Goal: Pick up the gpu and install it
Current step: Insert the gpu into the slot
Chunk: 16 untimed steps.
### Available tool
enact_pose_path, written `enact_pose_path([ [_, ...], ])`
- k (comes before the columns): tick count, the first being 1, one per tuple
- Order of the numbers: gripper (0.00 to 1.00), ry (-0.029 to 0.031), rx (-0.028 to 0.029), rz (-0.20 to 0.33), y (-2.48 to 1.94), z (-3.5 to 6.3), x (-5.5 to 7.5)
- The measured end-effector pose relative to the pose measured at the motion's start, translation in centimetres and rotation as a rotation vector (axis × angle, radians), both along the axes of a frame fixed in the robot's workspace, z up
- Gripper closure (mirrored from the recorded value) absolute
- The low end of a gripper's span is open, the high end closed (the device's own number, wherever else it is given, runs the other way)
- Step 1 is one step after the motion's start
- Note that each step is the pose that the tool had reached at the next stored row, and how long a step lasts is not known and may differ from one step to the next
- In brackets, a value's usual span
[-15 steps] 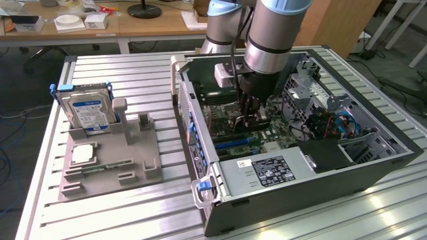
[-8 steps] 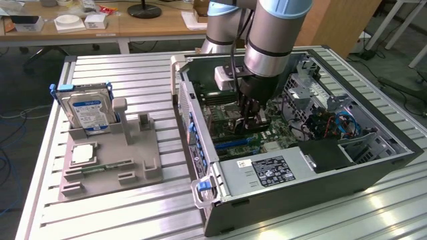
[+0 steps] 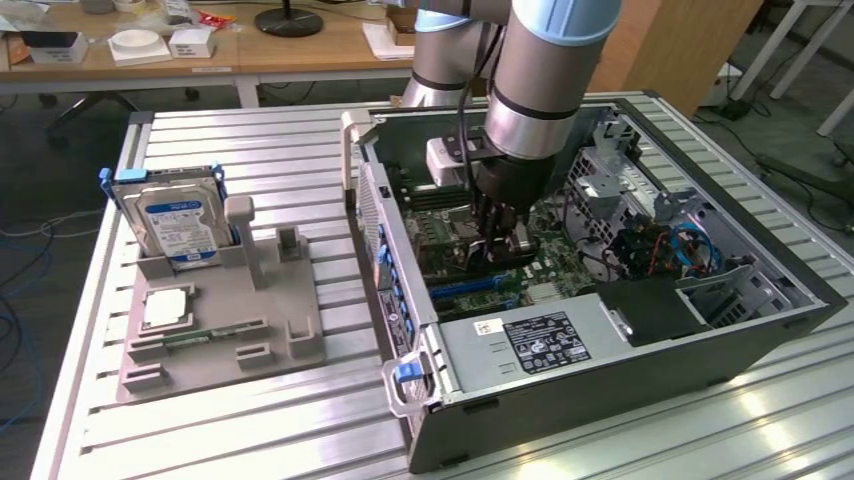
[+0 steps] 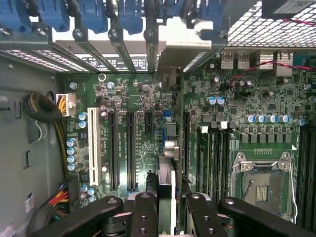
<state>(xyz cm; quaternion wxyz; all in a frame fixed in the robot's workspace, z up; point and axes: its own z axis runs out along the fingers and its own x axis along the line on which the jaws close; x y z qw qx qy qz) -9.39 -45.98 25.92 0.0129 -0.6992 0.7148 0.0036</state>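
The gpu (image 4: pixel 167 180), edge-on in the end effector (image 4: pixel 168 202), runs off the wrist view's edge.

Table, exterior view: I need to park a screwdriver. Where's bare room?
Bare table lies nearer the camera than the grey tray, beyond the hard drive, and before the case at the exterior view's right. Inside the case is crowded: the gripper holds the gpu there.

My ribbed metal table (image 3: pixel 240 140)
The open computer case (image 3: pixel 641 380) sits under my gripper's (image 3: pixel 505 250) jaws; a grey tray (image 3: pixel 287 320) lies well apart.
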Motion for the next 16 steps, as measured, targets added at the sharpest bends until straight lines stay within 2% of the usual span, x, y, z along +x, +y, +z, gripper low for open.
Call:
enact_pose_path([
  [16, 0.73, 0.0000, 0.0000, 0.000, -0.14, -0.92, -0.83],
])
